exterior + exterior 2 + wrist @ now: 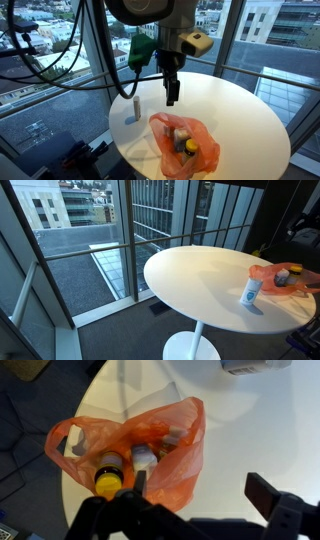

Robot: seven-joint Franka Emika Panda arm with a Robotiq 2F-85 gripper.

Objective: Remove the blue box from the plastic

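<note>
Seemingly already out: blue box standing upright on bench, long axis vertical, just beside orange plastic bag. Hand spread, empty, hovering over bag's edge – box off to its side. Yellow-capped bottle inside bag; no legible writing.

Robot arm: a broad, rounded dark housing ringed in pale grey. Beneath it sit a green fitting and a cream-coloured block, possibly a camera, though the view is too coarse to confirm. Black cables run off in thick bundles. The hand is slim and black; in the wrist view its fingers appear as dark, matte, angular shapes, blurred.
</note>
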